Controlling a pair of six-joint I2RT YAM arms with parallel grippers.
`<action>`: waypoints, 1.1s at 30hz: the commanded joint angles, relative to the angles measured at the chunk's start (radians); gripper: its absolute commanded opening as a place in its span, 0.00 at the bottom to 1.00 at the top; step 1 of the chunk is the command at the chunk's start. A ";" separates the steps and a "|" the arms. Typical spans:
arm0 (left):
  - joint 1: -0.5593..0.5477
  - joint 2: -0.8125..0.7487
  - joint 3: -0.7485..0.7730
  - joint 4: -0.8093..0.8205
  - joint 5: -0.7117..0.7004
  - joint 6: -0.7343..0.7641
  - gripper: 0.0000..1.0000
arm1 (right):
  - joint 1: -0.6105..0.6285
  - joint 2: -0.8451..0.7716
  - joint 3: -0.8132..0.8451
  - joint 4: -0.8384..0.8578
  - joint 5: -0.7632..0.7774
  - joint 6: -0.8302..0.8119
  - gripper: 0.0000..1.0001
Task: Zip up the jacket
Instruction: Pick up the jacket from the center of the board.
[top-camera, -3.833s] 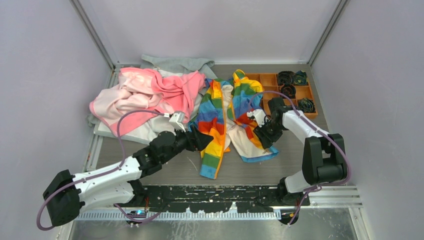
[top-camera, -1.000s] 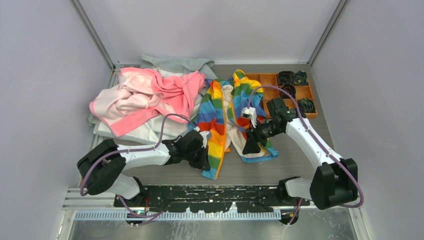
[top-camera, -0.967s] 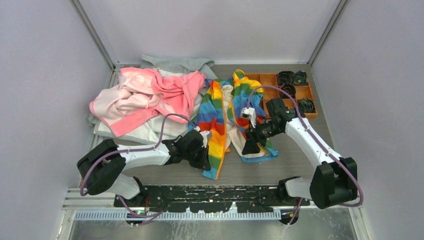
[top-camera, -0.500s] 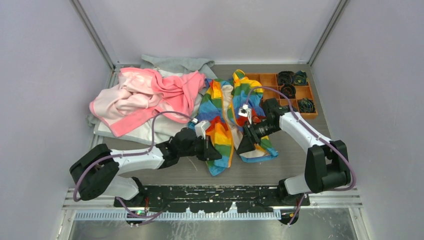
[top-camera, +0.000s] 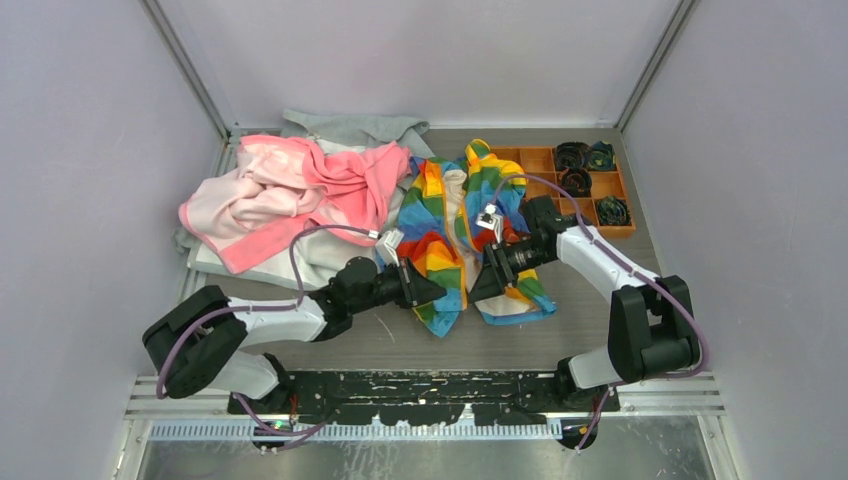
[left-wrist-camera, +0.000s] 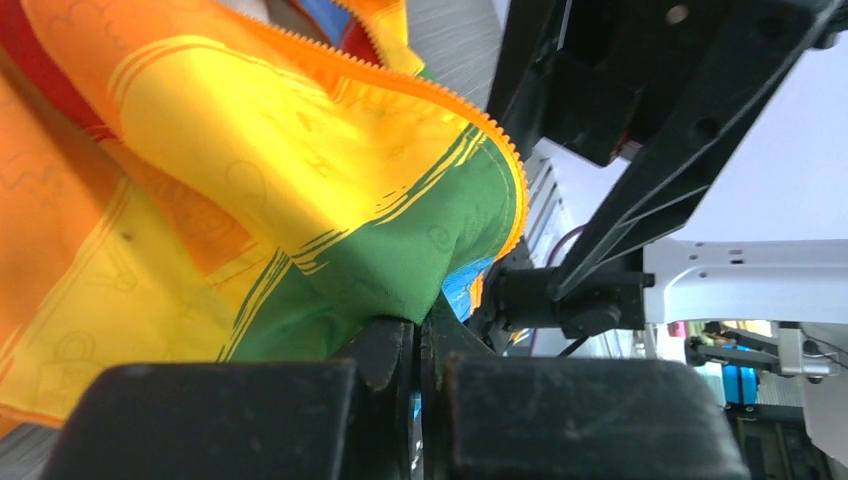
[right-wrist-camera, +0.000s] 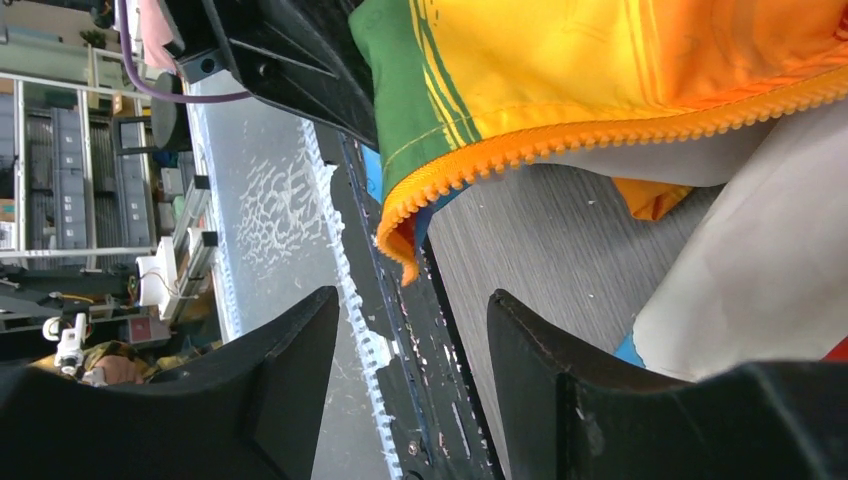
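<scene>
While the rainbow-striped jacket lies unzipped in the middle of the table, between the pink garment and the orange tray, the near corner of its left front panel is raised off the surface; the left gripper is clamped tight on that corner, and the left wrist view shows its fingers pressed together on the green stripe, just below the orange zipper teeth; the right gripper sits low over the jacket's right front panel with its jaws parted and nothing between them; from the right wrist view the raised zipper corner hangs just ahead of its fingers, and cream lining lies on the tabletop beside it; a grey garment lies behind the pink one; dark rolled items fill several tray compartments.
</scene>
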 joint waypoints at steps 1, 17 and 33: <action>0.005 0.030 0.021 0.182 -0.003 -0.046 0.00 | 0.022 -0.011 -0.013 0.099 -0.027 0.080 0.61; 0.004 0.073 0.037 0.239 0.070 -0.081 0.06 | 0.053 -0.047 -0.027 0.238 -0.080 0.197 0.08; 0.004 0.136 0.076 0.282 0.212 -0.063 0.55 | 0.053 -0.043 0.004 0.148 -0.139 0.102 0.01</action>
